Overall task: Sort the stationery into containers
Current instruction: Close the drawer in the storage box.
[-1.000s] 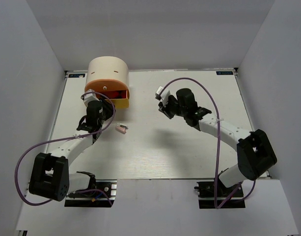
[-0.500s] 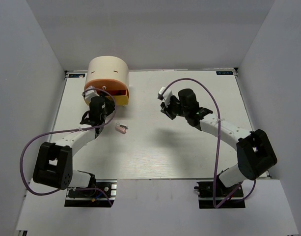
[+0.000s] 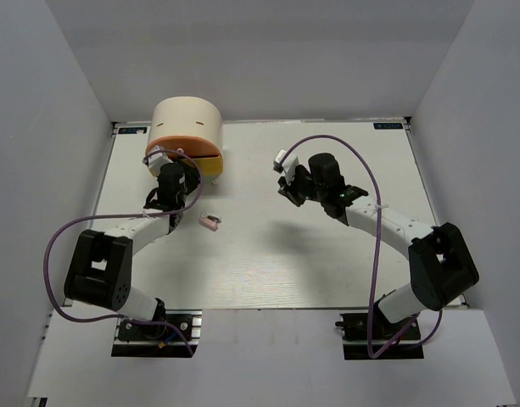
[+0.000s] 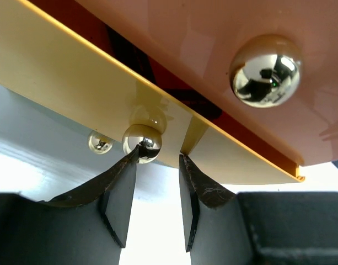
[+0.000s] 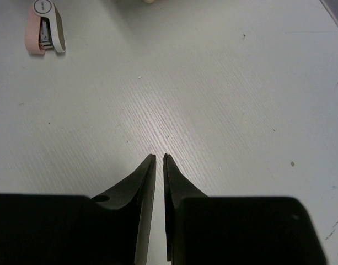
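Mostly sorted, seemingly: a tiny pink-and-white piece (image 3: 209,222) lies loose left of centre, left gripper (image 4: 159,157) spread at the ajar yellow half-round drawer (image 4: 75,105), right gripper (image 5: 159,156) pressed together.

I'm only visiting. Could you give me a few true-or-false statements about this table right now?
1. The right gripper holds the small pink-and-white piece. False: it is shut and empty, and the piece lies on the white table.
2. The left gripper is at the yellow drawer front. True.
3. The drawer's shiny round knob is clamped by the left gripper. False: the gripper is open, and the knob sits by one fingertip.
4. The cream cylindrical unit stands at the table's far left. True.
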Controlling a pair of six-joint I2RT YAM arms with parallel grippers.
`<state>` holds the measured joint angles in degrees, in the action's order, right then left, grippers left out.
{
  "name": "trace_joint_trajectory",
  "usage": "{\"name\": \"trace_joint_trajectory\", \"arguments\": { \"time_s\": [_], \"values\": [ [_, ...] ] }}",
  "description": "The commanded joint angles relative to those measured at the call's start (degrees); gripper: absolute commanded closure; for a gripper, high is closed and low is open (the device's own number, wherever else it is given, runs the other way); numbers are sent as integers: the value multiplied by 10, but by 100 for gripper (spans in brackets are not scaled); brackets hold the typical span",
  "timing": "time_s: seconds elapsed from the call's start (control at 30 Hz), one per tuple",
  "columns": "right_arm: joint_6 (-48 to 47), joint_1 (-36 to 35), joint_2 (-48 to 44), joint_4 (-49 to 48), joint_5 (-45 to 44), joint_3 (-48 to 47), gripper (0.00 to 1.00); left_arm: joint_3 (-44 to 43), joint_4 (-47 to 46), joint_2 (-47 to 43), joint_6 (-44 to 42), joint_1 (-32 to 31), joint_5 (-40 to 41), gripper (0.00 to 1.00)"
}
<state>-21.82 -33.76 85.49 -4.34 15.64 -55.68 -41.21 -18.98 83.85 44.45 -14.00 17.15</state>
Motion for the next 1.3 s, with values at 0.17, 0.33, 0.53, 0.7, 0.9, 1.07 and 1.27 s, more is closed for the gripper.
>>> {"name": "trace_joint_trajectory", "arguments": {
  "time_s": [0.17, 0.33, 0.53, 0.7, 0.9, 1.07, 1.27],
  "values": [
    [-1, 4, -6, -7, 10, -1, 82, -26, -47, 6, 20, 3, 10, 53],
    [1, 4, -2, -8, 11, -1, 82, -20, -47, 6, 31, 3, 29, 50],
    [1, 4, 0, -5, 13, -7, 82, -20, -52, 11, 36, 3, 39, 44],
    [2, 4, 3, -2, 12, -6, 82, -20, -57, 17, 36, 3, 39, 41],
    [0, 5, -5, -1, 12, 0, 82, 4, -57, -4, 36, 3, 23, 46],
    [-1, 4, -8, -3, 14, 8, 82, 78, -31, -83, 70, -3, 17, 68],
    [3, 4, -2, -3, 24, 9, 82, 164, 6, -148, 149, 2, 17, 67]
  ]
}}
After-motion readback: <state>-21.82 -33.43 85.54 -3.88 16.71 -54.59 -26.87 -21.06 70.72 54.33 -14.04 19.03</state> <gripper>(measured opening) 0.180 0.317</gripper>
